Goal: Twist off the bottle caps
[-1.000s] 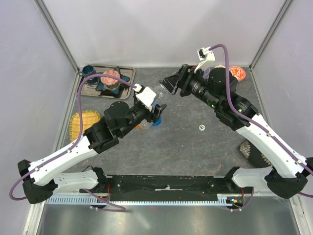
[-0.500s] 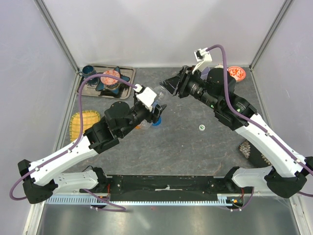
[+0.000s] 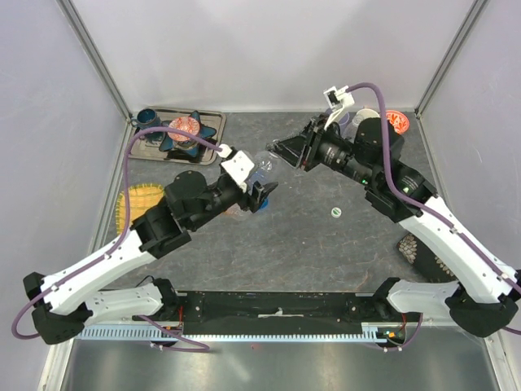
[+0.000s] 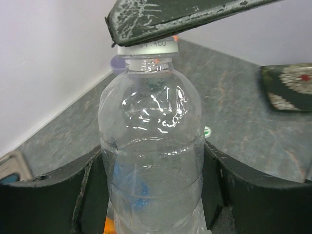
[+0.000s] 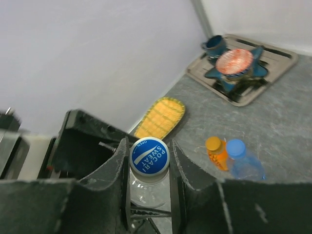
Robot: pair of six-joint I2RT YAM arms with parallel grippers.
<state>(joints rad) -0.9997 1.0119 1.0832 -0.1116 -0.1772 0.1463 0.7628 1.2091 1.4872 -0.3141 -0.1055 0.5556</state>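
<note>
A yellow woven mat [image 3: 140, 204] lies at the left of the grey worktop [image 3: 326, 252]. To its right, the left end effector [image 4: 153, 195] hugs a clear plastic bottle [image 4: 151, 141] round its middle, with one finger on each side, and holds it up off the worktop. Down below, a small bottle of orange drink [image 5: 217, 153] and a blue see-through bottle [image 5: 245, 166] sit just beside each other. The right end effector [image 3: 277, 148] is squeezed tight on the held bottle's round white and blue cap [image 5: 148, 156].

Lab robot cell: white panel walls [image 3: 269, 49], aluminium frame posts [image 3: 96, 57].
</note>
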